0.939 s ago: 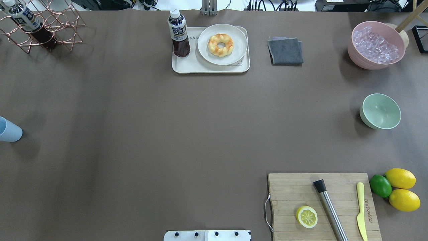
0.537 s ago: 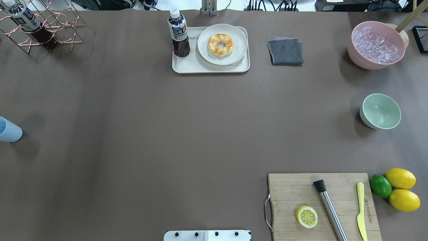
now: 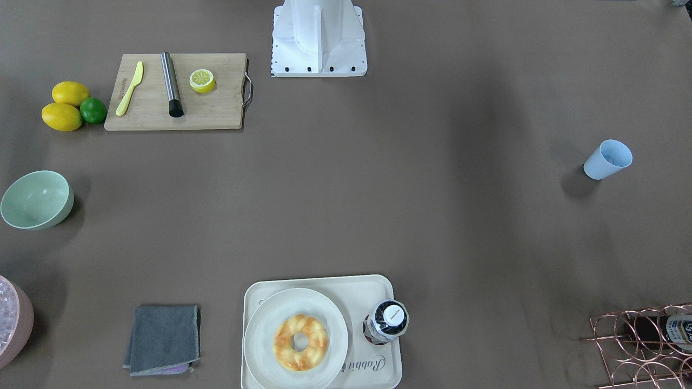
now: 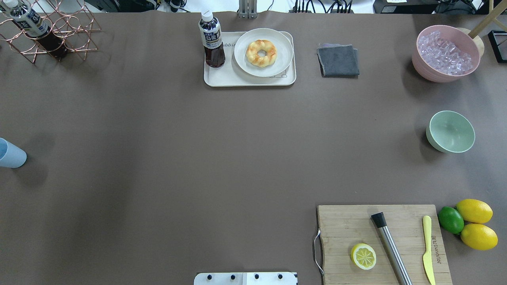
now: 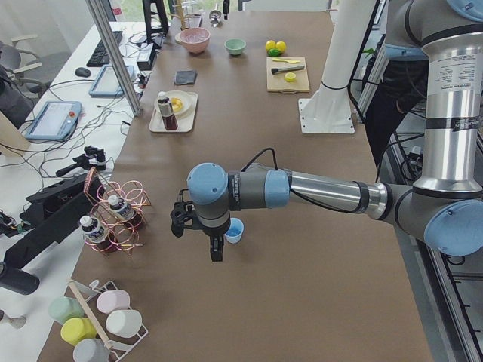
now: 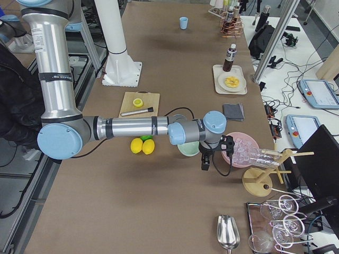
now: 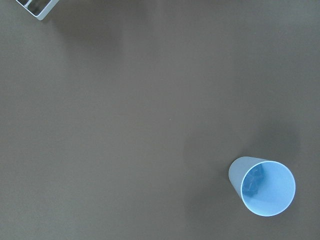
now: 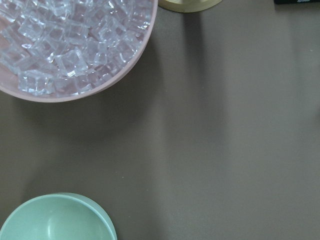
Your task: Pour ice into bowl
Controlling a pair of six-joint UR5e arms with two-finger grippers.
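1. A brown table (image 4: 158, 158) stretches out under me, with desks, cables and screens along its far side.
2. Closest to my base, on my right, a wooden cutting board (image 4: 348, 221) carries a lemon half (image 4: 363, 256), a steel muddler (image 4: 390, 247) and a yellow knife (image 4: 427, 249). Two whole lemons (image 4: 474, 211) and a lime (image 4: 450, 219) lie just beside its outer edge.
3. At mid-depth, far out on my left, the light blue cup (image 7: 262, 186) stands upright with the ice (image 7: 254, 181), a few clear cubes, at its bottom. My left gripper (image 5: 216, 253) hangs above the table just beside the cup and apart from it. I cannot tell how wide its fingers stand.
4. At about the same depth on my right, the mint-green bowl (image 4: 450, 131) stands upright. My right gripper (image 6: 205, 161) hangs near it and the pink bowl (image 4: 420, 65). Its finger gap I cannot tell either.
5. Farther back, the pink bowl is filled with heaped cubes (image 4: 445, 55).
6. Along the far edge lies a folded grey cloth (image 4: 338, 60), then a cream tray (image 4: 222, 79) holding a white plate (image 4: 281, 59) with a ring doughnut (image 4: 261, 52) and an upright drink bottle (image 4: 212, 43).
7. In the far left corner, a copper wire rack (image 4: 67, 31) holds a second bottle (image 4: 25, 19) lying tilted.
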